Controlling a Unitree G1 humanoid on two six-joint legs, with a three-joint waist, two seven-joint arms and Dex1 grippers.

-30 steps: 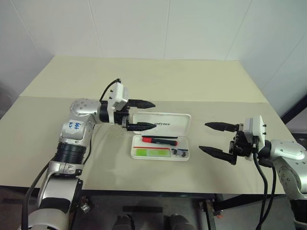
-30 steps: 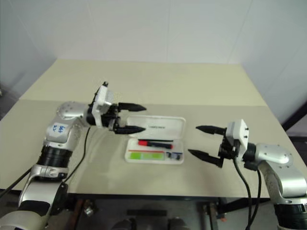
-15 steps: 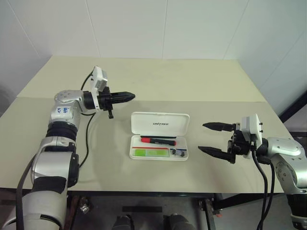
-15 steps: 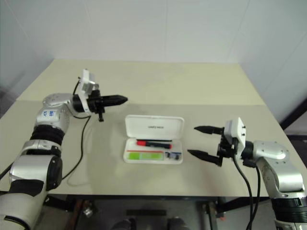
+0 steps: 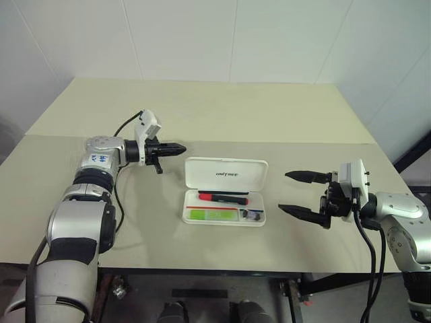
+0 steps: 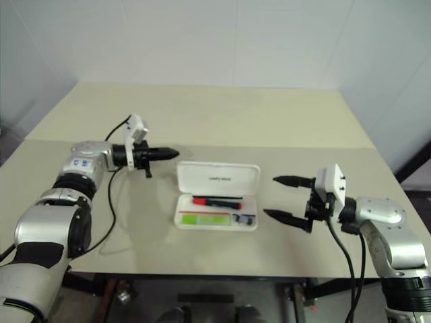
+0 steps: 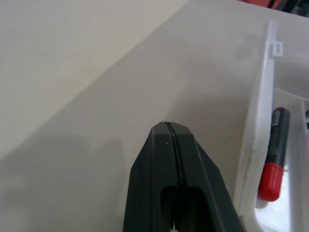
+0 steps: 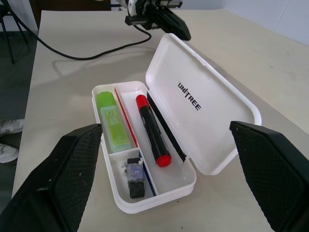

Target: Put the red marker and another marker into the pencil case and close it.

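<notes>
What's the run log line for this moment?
pencil case: open | red marker: inside | lime-green marker: inside | left gripper: shut, beside lid | right gripper: open, empty

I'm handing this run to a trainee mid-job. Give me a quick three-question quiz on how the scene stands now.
1. True or false: the red marker and the green marker both lie inside the case.
2. Which gripper is shut: A) the left gripper, B) the right gripper, C) both?
3. Fill in: the case's lid stands ____.

Key
1. True. They lie in separate compartments of the tray.
2. A. Its fingers are pressed together, beside the lid's left end; the right gripper is open, to the right of the case.
3. Open, so closing it is left to do.
</notes>
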